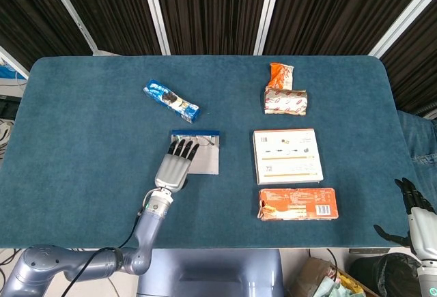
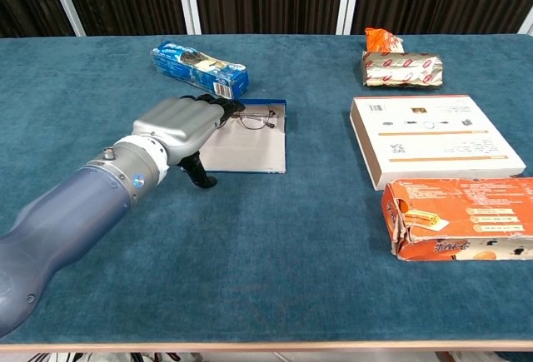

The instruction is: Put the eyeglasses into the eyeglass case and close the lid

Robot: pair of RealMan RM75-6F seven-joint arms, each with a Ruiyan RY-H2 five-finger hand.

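On the blue tabletop (image 2: 275,237), the eyeglasses (image 2: 252,118) already lie inside the open eyeglass case (image 2: 250,147), toward its far edge. Over the case's left half hovers the left hand (image 2: 179,125), fingers extended and apart, holding nothing. The right hand (image 1: 418,215) hangs off the tabletop's edge, fingers spread. Closing well probably means folding the lid without pressing the lenses.

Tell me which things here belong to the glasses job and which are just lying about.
Job: eyeglasses, open eyeglass case, left hand over them.
Lying about: blue cookie pack, white box, orange box, foil packet.
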